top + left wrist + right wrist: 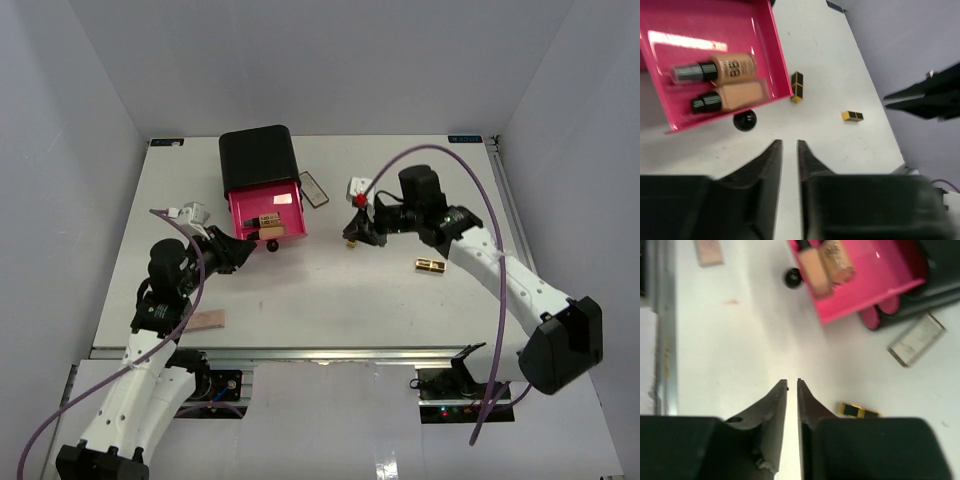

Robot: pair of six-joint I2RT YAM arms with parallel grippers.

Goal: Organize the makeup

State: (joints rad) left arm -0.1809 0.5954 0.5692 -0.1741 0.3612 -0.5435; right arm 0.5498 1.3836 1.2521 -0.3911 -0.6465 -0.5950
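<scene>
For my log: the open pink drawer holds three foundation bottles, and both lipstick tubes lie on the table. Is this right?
One detail is wrong: the pink drawer holds two foundation bottles, not three, as the left wrist view shows. Both lipstick tubes do lie on the table.

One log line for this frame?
pink drawer: open, two foundation bottles inside | lipsticks: two loose on table | compact: beside black box | left gripper: shut, empty | right gripper: shut, empty
</scene>
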